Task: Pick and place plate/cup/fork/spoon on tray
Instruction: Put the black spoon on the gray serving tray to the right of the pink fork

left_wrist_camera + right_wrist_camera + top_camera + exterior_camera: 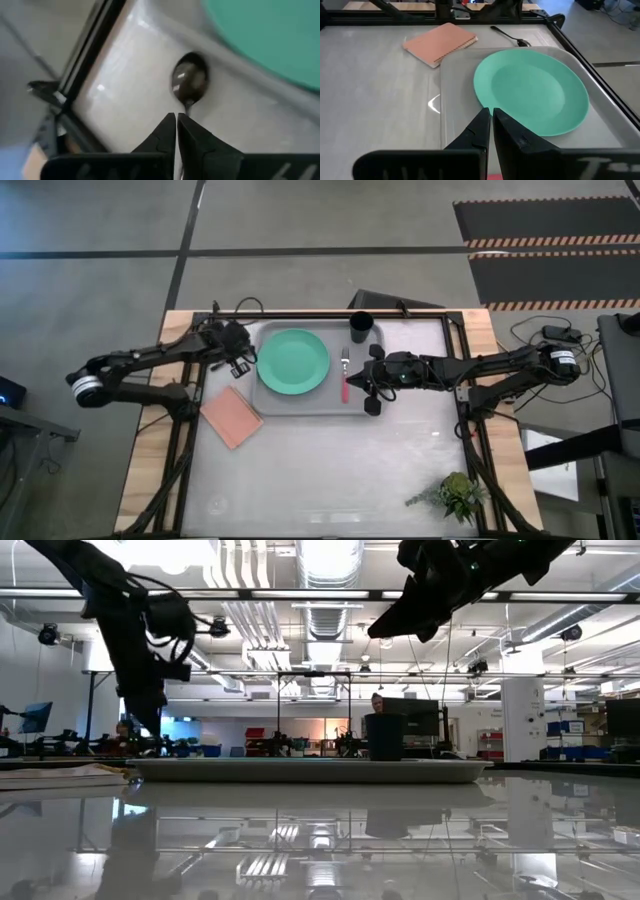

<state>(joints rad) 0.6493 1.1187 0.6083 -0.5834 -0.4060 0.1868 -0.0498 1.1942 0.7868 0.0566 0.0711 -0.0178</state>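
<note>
Left end effector (176, 120) above spoon (189, 84) (beside tray (150, 65)).

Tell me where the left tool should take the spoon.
By the slim handle, from straight above, closing across it. The spoon lies flat on the table just outside the tray; its oval bowl looks too wide and low to pinch.

Looks like a big open robotics lab: exposed ceiling ducts (320, 600), rows of workbenches (300, 745), monitors (415, 718), hazard-striped floor mats (545, 245).
</note>
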